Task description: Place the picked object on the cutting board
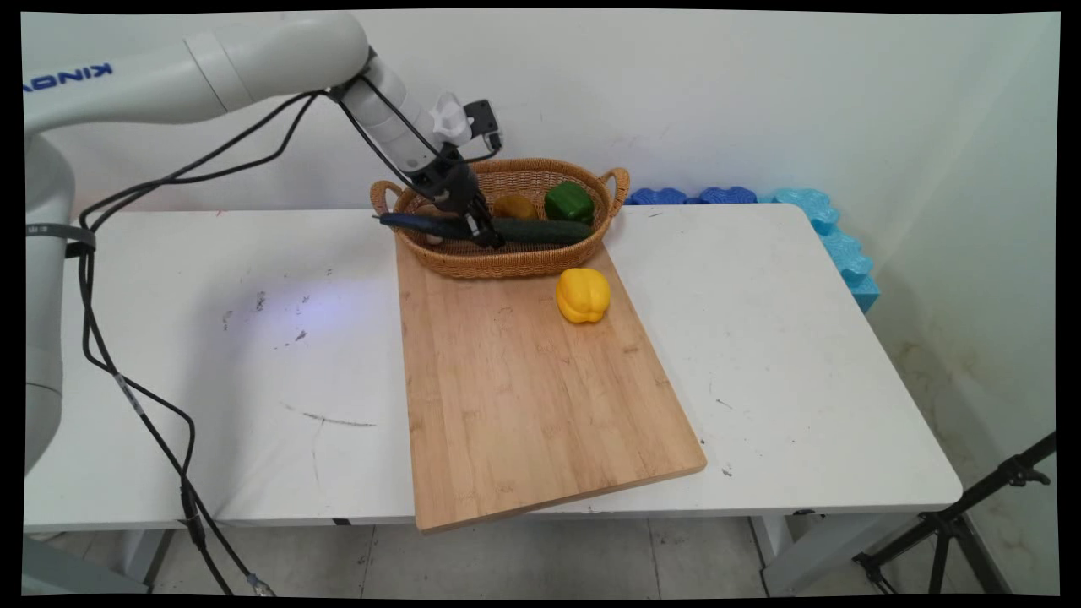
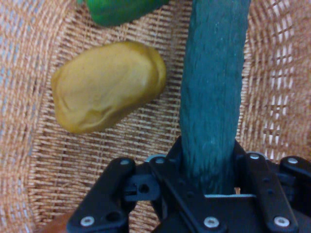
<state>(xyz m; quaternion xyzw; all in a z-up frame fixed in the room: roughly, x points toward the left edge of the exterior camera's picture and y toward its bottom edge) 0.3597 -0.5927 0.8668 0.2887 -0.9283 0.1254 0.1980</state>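
Down inside the basket, my gripper has its jaws clenched on the cucumber, which runs lengthwise along the basket. Beside the cucumber, farther into the basket, sit a yellowish potato and a green pepper. Just outside the basket's near rim, a yellow pepper rests on the board, whose far edge the basket overlaps.

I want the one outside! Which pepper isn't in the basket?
The yellow pepper: it sits on the board, while the green pepper lies in the basket.
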